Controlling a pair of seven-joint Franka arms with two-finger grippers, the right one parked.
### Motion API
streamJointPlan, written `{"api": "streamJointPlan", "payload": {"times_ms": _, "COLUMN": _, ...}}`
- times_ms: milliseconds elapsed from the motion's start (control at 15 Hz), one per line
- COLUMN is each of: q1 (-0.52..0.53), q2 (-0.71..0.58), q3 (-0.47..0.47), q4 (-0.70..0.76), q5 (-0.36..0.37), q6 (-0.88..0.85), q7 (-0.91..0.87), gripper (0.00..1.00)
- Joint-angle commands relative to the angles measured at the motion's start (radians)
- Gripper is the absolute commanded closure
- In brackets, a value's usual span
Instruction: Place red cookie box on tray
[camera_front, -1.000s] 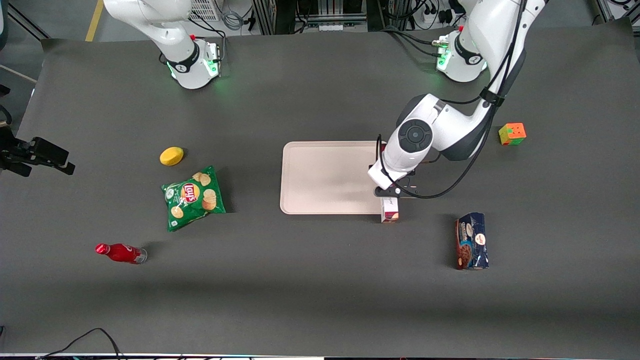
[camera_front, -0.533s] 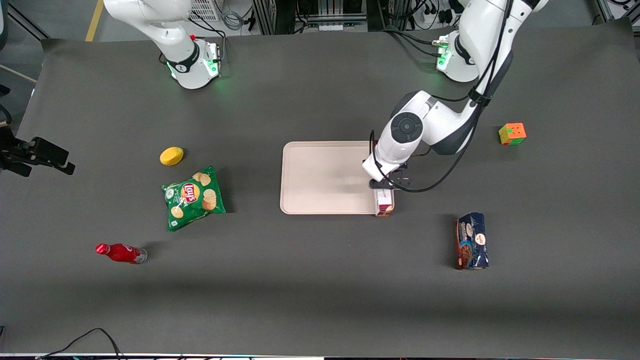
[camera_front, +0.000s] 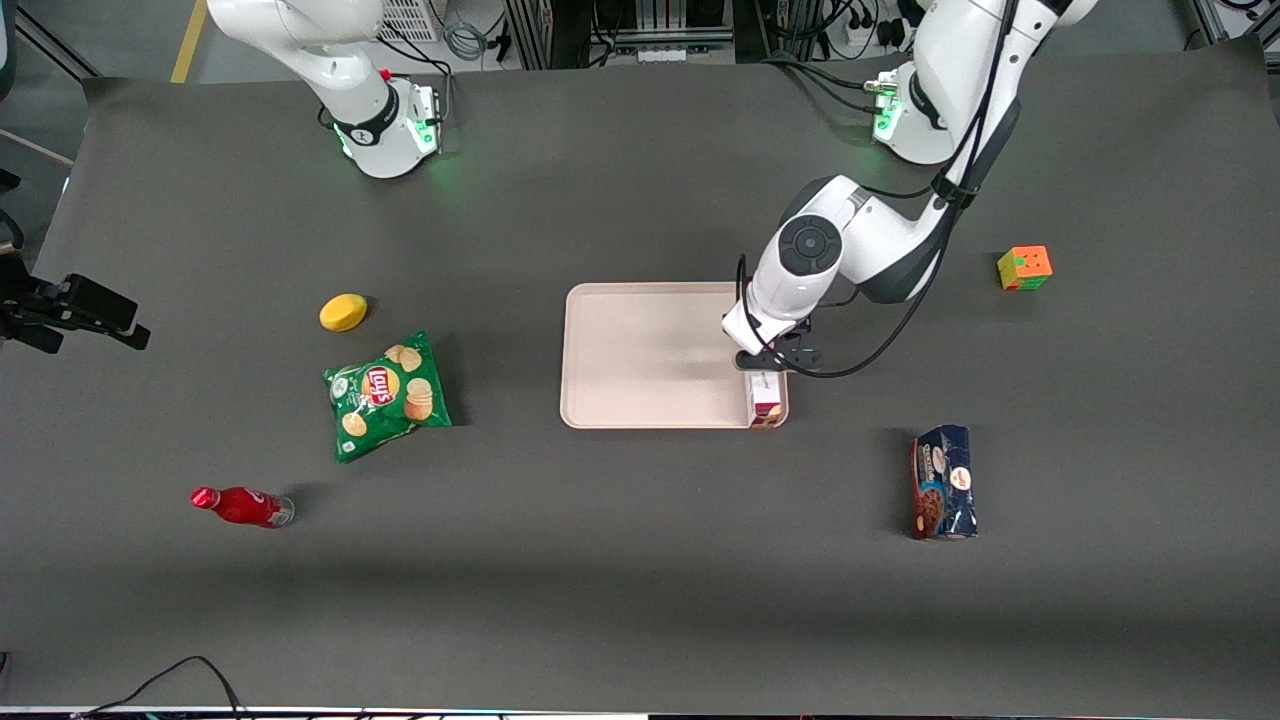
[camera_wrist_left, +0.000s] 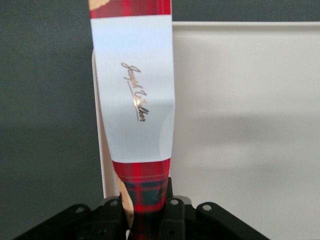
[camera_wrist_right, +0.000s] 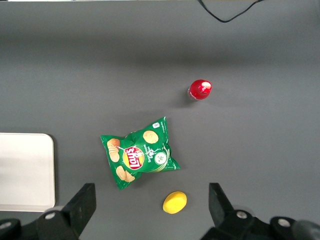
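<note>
One red cookie box (camera_wrist_left: 135, 100) clamped in jaws of gripper (camera_front: 768, 366), over tray (camera_front: 640, 350) edge.

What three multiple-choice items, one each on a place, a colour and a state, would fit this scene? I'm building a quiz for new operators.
1. Where is the red box?
A. Over the tray edge nearest the working arm
B. Beside the chips bag
C. On the blue package

2. What colour is the bottle?
A. Green
B. Red
C. Yellow

3. What is the hand doing?
A. Open over bare table
B. Shut on the lemon
C. Shut on the red box

Key: 1 A, the front view shows the box at that tray edge under the arm; 2 B, the bottle lying near the chips bag is red; 3 C, the left wrist view shows the fingers clamping the plaid end of the box above the tray rim.
</note>
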Motion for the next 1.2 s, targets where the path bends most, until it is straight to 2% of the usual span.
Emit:
{"api": "streamJointPlan", "payload": {"times_ms": 0, "q1": -0.018, "q2": -0.036, "q3": 0.011, "q4": -0.044, "q5": 0.014, "q6": 0.034, "q7": -0.031, "gripper": 0.43}}
{"api": "streamJointPlan", "payload": {"times_ms": 133, "q1": -0.018, "q2": -0.036, "q3": 0.011, "q4": -0.051, "q5": 0.014, "q6": 0.051, "q7": -0.031, "gripper": 0.32}}
{"api": "streamJointPlan", "payload": {"times_ms": 267, "q1": -0.018, "q2": -0.036, "q3": 0.011, "q4": -0.051, "q5": 0.014, "q6": 0.049, "q7": -0.031, "gripper": 0.16}}
{"api": "streamJointPlan", "payload": {"times_ms": 333, "q1": -0.018, "q2": -0.037, "q3": 0.011, "q4": -0.048, "q5": 0.014, "q6": 0.049, "q7": -0.031, "gripper": 0.04}}
{"api": "streamJointPlan", "payload": {"times_ms": 400, "q1": -0.018, "q2": -0.039, "q3": 0.013, "q4": -0.040, "q5": 0.014, "q6": 0.039, "q7": -0.028, "gripper": 0.00}}
{"api": "streamJointPlan", "payload": {"times_ms": 600, "q1": -0.015, "q2": -0.076, "q3": 0.040, "q4": 0.003, "q5": 0.011, "q6": -0.006, "q7": -0.016, "gripper": 0.00}}
{"api": "streamJointPlan", "payload": {"times_ms": 733, "q1": -0.006, "q2": -0.102, "q3": 0.059, "q4": 0.092, "q5": -0.012, "q6": -0.142, "q7": 0.052, "gripper": 0.00}}
{"api": "streamJointPlan", "payload": {"times_ms": 867, "q1": 0.013, "q2": -0.132, "q3": 0.114, "q4": 0.179, "q5": -0.071, "q6": -0.274, "q7": 0.148, "gripper": 0.00}}
{"api": "streamJointPlan", "payload": {"times_ms": 1000, "q1": 0.071, "q2": -0.200, "q3": 0.158, "q4": 0.181, "q5": -0.128, "q6": -0.316, "q7": 0.257, "gripper": 0.00}}
{"api": "streamJointPlan", "payload": {"times_ms": 1133, "q1": 0.092, "q2": -0.269, "q3": 0.239, "q4": 0.186, "q5": -0.141, "q6": -0.369, "q7": 0.325, "gripper": 0.00}}
